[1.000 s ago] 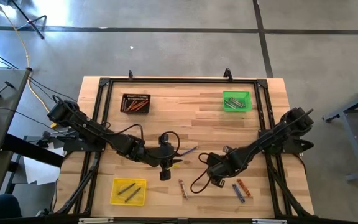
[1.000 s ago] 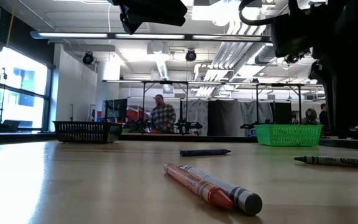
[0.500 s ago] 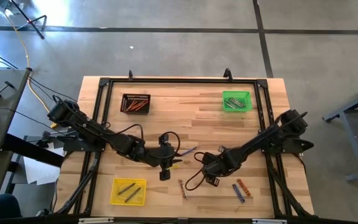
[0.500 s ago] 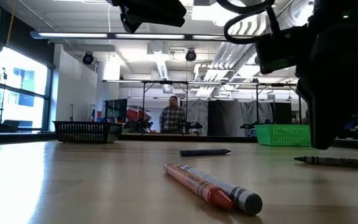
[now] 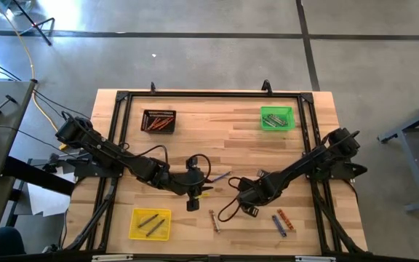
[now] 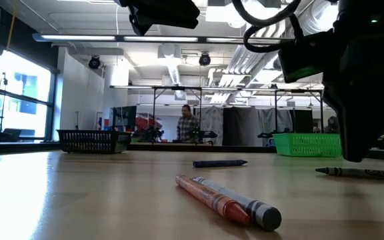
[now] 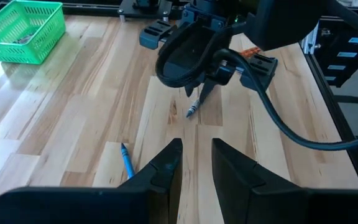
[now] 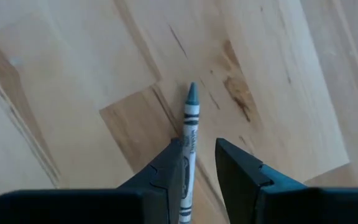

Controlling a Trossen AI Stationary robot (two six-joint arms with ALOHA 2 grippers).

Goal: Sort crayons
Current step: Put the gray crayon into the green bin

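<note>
My right gripper (image 5: 240, 192) is open and low over the table's middle. Its fingers stand on either side of a grey crayon (image 8: 191, 118) that lies flat on the wood; the crayon also shows in the left wrist view (image 7: 194, 107) and the low view (image 6: 362, 172). My left gripper (image 5: 195, 193) is open and empty just to the left, raised, pointing at the right gripper. A blue crayon (image 5: 220, 176) lies between them toward the far side. An orange and a grey crayon (image 5: 214, 220) lie side by side near the front. A blue and an orange crayon (image 5: 281, 221) lie at the front right.
A black tray (image 5: 158, 120) at the far left holds orange crayons. A green tray (image 5: 277, 118) at the far right and a yellow tray (image 5: 151, 223) at the front left hold grey ones. A black frame (image 5: 209, 94) rims the table. A person stands far off in the room.
My right gripper has moved toward the table's left edge and come down over the grey crayon, which has stayed flat on the table. My left gripper has kept still.
</note>
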